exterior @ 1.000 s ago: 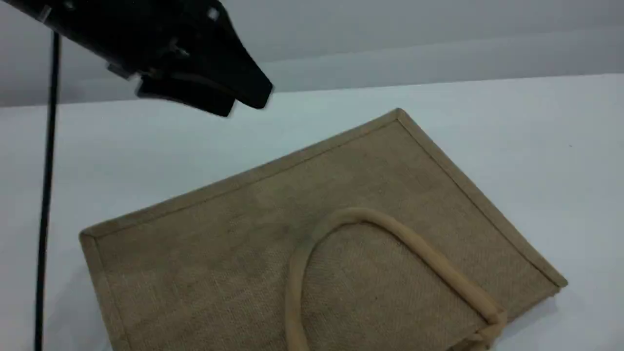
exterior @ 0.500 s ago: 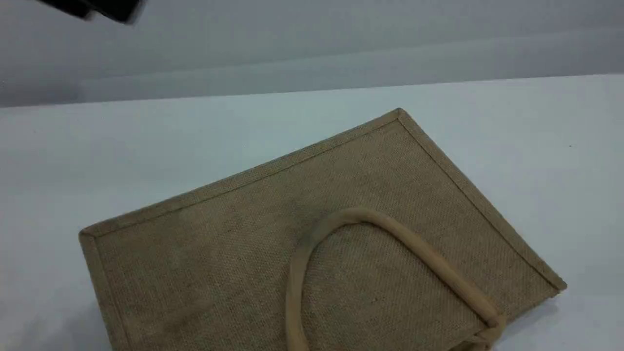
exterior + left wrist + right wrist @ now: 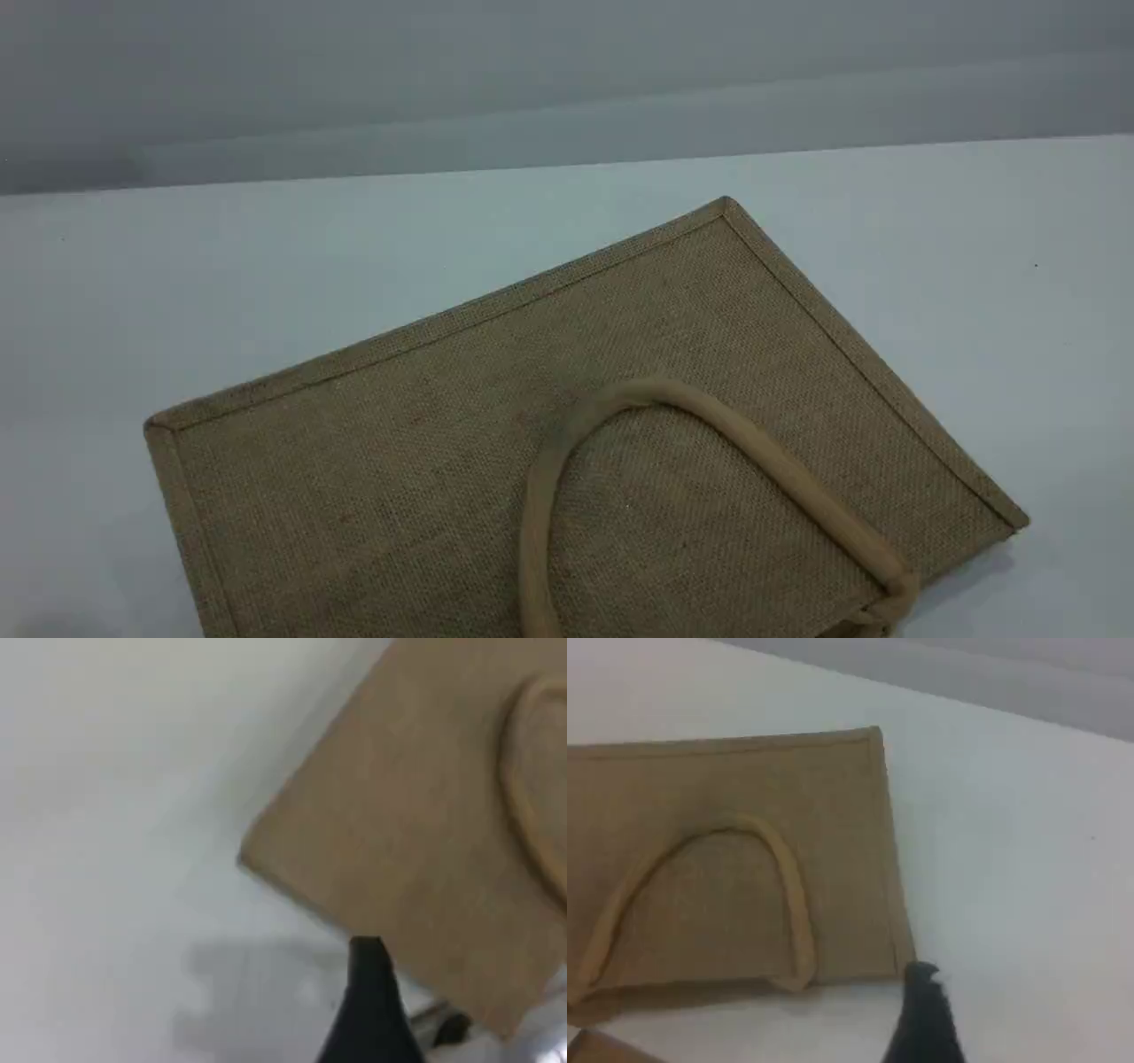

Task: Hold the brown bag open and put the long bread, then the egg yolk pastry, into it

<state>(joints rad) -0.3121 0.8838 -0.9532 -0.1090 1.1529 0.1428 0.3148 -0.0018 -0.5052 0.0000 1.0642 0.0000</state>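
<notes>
Scene view: bag (image 3: pixel 443 443) flat on bench (image 3: pixel 266 248), mouth shut | both my jaws apart, empty | risk: pinching both layers at the handle (image 3: pixel 762 452), bag stays closed

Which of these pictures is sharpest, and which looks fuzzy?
Scene view is sharpest: the brown bag shows its weave under soft, even light. Left wrist view is fuzziest, weave lost, a grey shadow on the table. Right wrist view is mildly soft.
</notes>
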